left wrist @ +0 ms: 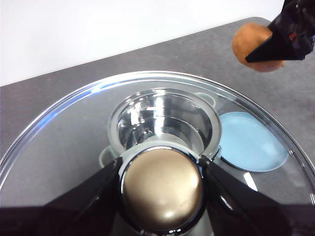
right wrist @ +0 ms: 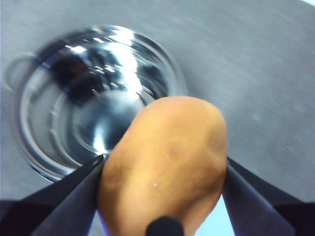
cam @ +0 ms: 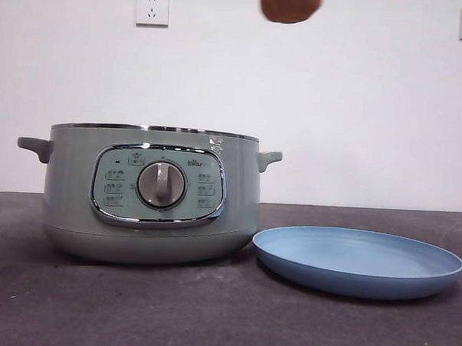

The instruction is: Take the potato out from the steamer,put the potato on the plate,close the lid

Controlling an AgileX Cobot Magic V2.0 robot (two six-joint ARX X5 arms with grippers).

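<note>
My front camera sits at table height, facing level across the table (cam: 132,322) to the wall, close to the steamer (cam: 153,193) and plate (cam: 357,261). My left wrist camera looks down through the lid (left wrist: 74,147) from high above. My right wrist camera looks steeply down, nearer. All three views share the steamer; the left wrist and front views share the plate.

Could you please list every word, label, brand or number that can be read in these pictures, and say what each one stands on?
No text reads clearly.
Steamer control panel: small button labels around the dial, too small to read.
Same panel, upper right: a short brand mark, blurred and unreadable.
Wall sockets: tiny marks, illegible.
Potato, lid, its knob, plate: no text visible.
</note>
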